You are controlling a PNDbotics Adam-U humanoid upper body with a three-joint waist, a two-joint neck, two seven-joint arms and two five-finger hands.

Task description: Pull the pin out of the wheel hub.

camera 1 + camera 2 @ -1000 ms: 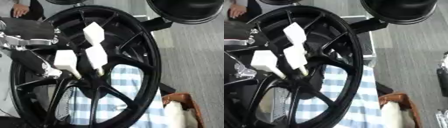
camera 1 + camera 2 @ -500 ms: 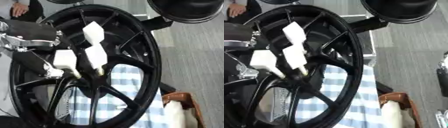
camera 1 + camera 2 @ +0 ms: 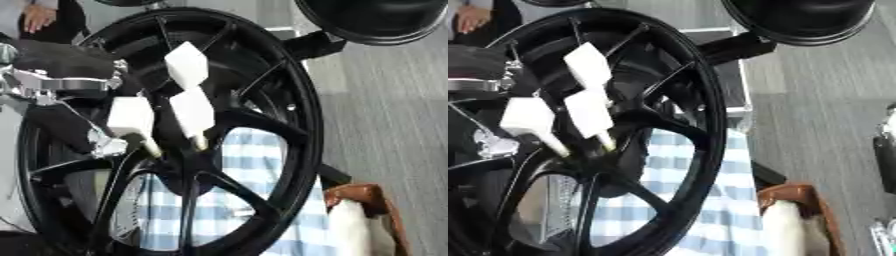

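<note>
The robot's left hand (image 3: 66,82) reaches in beside the big black metal wheel (image 3: 297,125), whose white block-topped pins (image 3: 192,110) sit near its middle, but I cannot tell its fingers, so it might slip off a pin.

No readable text, no labels, no brand marks, no numbers — nothing legible in either view
</note>
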